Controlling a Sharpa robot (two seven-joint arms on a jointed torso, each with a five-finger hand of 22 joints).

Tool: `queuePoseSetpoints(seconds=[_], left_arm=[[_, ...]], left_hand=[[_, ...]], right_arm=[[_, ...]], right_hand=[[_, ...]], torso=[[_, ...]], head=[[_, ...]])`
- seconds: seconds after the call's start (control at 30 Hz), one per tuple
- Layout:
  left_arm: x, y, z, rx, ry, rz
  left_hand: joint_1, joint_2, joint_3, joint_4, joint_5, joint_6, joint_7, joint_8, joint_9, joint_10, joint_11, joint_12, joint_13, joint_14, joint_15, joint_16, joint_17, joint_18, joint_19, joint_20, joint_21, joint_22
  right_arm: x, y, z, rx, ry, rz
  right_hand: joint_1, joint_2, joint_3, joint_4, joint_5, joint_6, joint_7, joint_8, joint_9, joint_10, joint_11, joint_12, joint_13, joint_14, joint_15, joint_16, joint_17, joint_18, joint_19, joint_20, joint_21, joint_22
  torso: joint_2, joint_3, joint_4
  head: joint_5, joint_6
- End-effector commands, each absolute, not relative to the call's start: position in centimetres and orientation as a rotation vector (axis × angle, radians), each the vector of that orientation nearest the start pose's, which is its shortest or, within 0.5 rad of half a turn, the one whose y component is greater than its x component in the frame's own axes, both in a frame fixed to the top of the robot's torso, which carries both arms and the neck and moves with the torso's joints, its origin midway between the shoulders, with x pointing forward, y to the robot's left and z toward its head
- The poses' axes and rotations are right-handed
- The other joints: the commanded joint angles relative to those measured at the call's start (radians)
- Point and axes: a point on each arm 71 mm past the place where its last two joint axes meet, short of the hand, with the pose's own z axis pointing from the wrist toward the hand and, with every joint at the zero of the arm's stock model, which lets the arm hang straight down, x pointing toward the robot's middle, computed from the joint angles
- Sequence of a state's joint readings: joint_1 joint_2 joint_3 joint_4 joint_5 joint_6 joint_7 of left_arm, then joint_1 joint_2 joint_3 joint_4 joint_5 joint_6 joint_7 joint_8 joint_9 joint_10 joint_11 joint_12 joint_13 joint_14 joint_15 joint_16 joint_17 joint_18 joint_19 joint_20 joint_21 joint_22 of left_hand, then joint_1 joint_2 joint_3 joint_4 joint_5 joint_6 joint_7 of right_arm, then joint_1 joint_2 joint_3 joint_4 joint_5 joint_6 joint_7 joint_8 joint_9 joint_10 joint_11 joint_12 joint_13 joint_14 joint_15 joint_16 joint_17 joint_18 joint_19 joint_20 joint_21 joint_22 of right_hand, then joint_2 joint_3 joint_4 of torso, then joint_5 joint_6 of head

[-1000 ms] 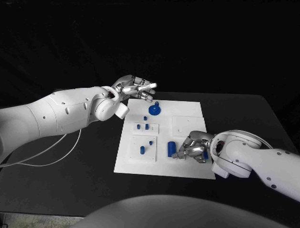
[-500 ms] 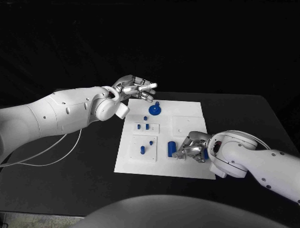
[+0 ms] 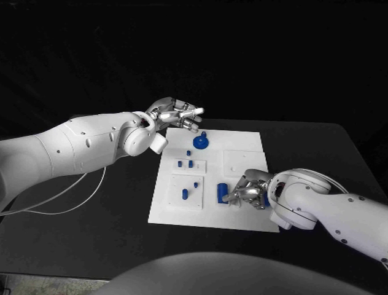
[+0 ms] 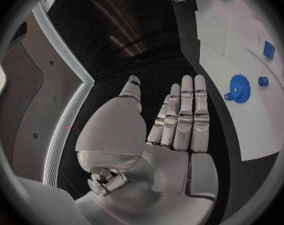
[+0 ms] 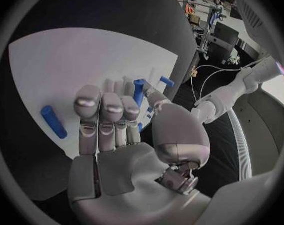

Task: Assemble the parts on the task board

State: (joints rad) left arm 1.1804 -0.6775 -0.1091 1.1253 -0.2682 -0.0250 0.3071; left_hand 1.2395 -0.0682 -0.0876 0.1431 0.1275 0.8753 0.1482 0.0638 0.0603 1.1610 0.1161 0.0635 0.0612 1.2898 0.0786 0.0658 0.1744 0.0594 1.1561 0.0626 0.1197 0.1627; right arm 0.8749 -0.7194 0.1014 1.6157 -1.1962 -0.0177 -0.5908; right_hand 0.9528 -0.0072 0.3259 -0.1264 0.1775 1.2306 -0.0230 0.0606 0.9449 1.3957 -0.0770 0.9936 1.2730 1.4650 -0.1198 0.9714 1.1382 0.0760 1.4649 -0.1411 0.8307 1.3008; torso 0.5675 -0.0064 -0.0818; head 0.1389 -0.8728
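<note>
The right hand point(image 3: 247, 192) sits low over the near part of the task board point(image 3: 247, 142), fingers curled beside a short blue peg point(image 5: 138, 91) that stands up just past the fingertips; the risk, as I judge it, is that the peg tips or slips sideways in too shallow a pinch and jams at the mouth of its hole, or drops flat onto the plate; a second blue cylinder point(image 3: 222, 192) lies just beside this hand on its outer side, close enough to be knocked and rolled if the hand swings. The right hand's fingers are drawn together, holding nothing as far as the wrist view shows. The left hand point(image 3: 178, 115) hangs above the board's far edge, fingers straight and apart, holding nothing; the blue gear point(image 4: 240, 89) lies just beyond its fingertips, untouched.
</note>
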Motion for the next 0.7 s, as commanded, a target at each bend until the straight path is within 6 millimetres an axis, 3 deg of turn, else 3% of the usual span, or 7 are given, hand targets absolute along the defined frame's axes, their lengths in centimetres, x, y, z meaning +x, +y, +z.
queuePoseSetpoints(seconds=[0.03,0.17,0.23,0.43,0.7], left_arm=[[53.3,22.6,-23.9,-0.867,1.741,-1.419],[53.3,22.6,-23.9,-0.868,1.741,-1.418],[53.3,22.7,-23.9,-0.868,1.741,-1.417],[53.4,22.8,-23.9,-0.87,1.741,-1.413],[53.3,22.8,-23.9,-0.867,1.734,-1.413]], left_hand=[[-0.001,0.01,0.0,-0.005,-0.005,0.001,0.005,-0.001,-0.001,-0.007,0.002,-0.003,0.001,-0.004,0.002,-0.001,0.002,0.003,-0.002,0.003,0.006,-0.001],[-0.001,0.01,0.0,-0.005,-0.005,0.001,0.005,-0.001,-0.001,-0.007,0.002,-0.003,0.001,-0.004,0.002,-0.001,0.002,0.003,-0.002,0.003,0.006,-0.001],[-0.001,0.01,0.0,-0.005,-0.005,0.001,0.005,-0.001,-0.001,-0.007,0.002,-0.003,0.001,-0.004,0.002,-0.001,0.002,0.003,-0.002,0.003,0.006,-0.001],[0.0,0.01,0.0,-0.004,-0.005,0.007,0.005,-0.001,-0.001,-0.006,0.002,-0.003,0.001,-0.005,0.002,-0.001,0.001,0.003,-0.003,0.003,0.009,-0.007],[0.001,0.009,0.001,-0.004,-0.005,0.016,0.006,0.0,-0.001,-0.006,0.003,-0.003,0.001,-0.007,0.003,-0.001,0.001,0.003,-0.006,0.004,0.009,-0.008]], right_arm=[[40.3,-13.8,-30.6,0.233,2.389,0.536],[40.2,-14.0,-30.5,0.245,2.383,0.564],[40.1,-14.2,-30.3,0.258,2.378,0.599],[40.5,-15.3,-28.9,0.319,2.338,0.696],[43.1,-19.5,-26.7,0.387,2.315,0.705]], right_hand=[[-0.003,-0.013,-0.024,0.0,0.041,0.004,0.0,0.005,-0.001,0.002,-0.004,-0.001,0.0,0.002,-0.003,0.001,-0.001,-0.018,0.058,-0.003,0.001,-0.002],[0.004,-0.035,-0.091,0.025,0.051,0.006,0.002,0.004,-0.009,0.003,-0.003,0.0,0.001,0.001,-0.003,-0.001,-0.003,-0.017,0.059,-0.004,0.001,-0.002],[0.018,-0.042,-0.13,0.054,0.024,-0.008,0.009,0.003,-0.023,0.004,0.001,0.015,0.01,0.002,-0.002,0.004,0.0,-0.015,0.058,-0.003,0.001,-0.001],[0.053,-0.055,-0.19,0.127,0.005,-0.035,0.023,0.003,-0.069,0.005,0.01,0.033,0.027,0.002,0.003,0.009,0.005,-0.008,0.059,0.002,0.004,0.001],[0.079,-0.011,-0.229,0.079,0.046,-0.053,0.031,0.004,-0.165,0.006,0.015,0.04,0.035,0.002,0.006,0.022,0.017,-0.006,0.059,0.006,0.018,0.013]], torso=[[0.0,0.0002,0.0002],[0.0,0.0005,0.0003],[0.0,0.0007,-0.0003],[-0.001,0.0005,-0.0007],[-0.001,-0.0014,-0.0031]], head=[[-0.002,0.0],[-0.003,0.0],[-0.003,0.0],[-0.008,0.0],[-0.028,0.0]])
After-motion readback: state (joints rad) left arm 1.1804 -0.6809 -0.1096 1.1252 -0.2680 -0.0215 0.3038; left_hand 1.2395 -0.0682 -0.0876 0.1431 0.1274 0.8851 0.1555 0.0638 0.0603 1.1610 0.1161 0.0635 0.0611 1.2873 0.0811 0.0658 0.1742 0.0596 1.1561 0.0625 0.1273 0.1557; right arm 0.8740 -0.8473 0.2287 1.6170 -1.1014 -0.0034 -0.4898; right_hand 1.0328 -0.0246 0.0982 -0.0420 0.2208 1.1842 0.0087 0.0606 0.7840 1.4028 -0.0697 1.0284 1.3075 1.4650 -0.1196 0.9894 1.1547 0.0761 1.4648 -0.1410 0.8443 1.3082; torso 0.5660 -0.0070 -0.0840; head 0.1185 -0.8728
